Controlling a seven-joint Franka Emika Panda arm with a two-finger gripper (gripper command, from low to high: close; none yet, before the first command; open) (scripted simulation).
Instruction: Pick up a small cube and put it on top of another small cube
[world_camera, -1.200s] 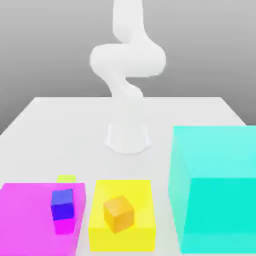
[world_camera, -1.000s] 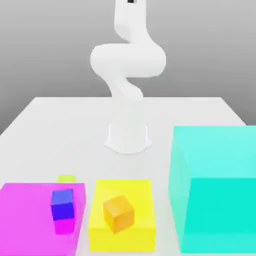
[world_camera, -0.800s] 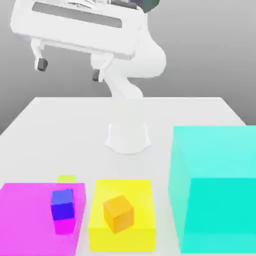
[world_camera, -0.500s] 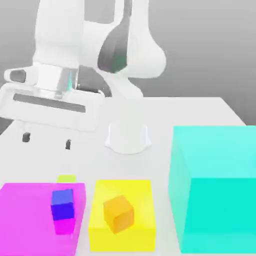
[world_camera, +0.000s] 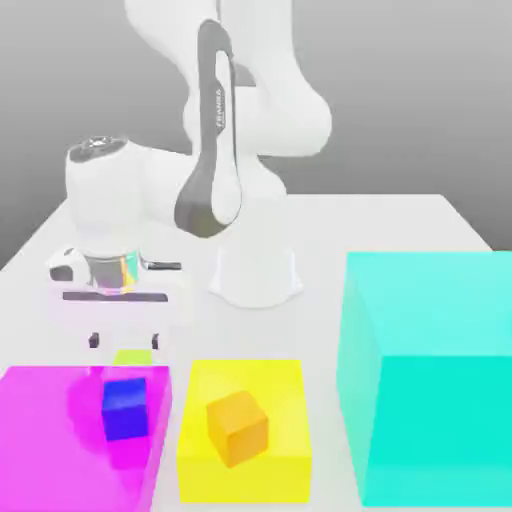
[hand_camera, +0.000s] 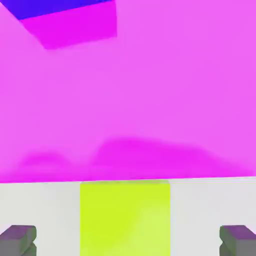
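Observation:
The small lime yellow-green cube (world_camera: 132, 356) lies on the white table just behind the magenta block (world_camera: 50, 440). My gripper (world_camera: 125, 341) hangs right above it, fingers pointing down and open, one fingertip on each side of the cube. In the hand view the cube (hand_camera: 125, 217) sits centred between the two grey fingertips (hand_camera: 18, 238), against the magenta block's (hand_camera: 150, 100) edge. A blue cube (world_camera: 125, 408) rests on the magenta block. An orange cube (world_camera: 237, 427) rests on the yellow block (world_camera: 270, 400).
A tall cyan block (world_camera: 430, 375) stands at the exterior view's right. The arm's white base (world_camera: 256, 275) stands mid-table behind the blocks.
The arm has swung down from high above the table to the exterior view's left. The open gripper has dropped to just over the lime cube. No cube has moved.

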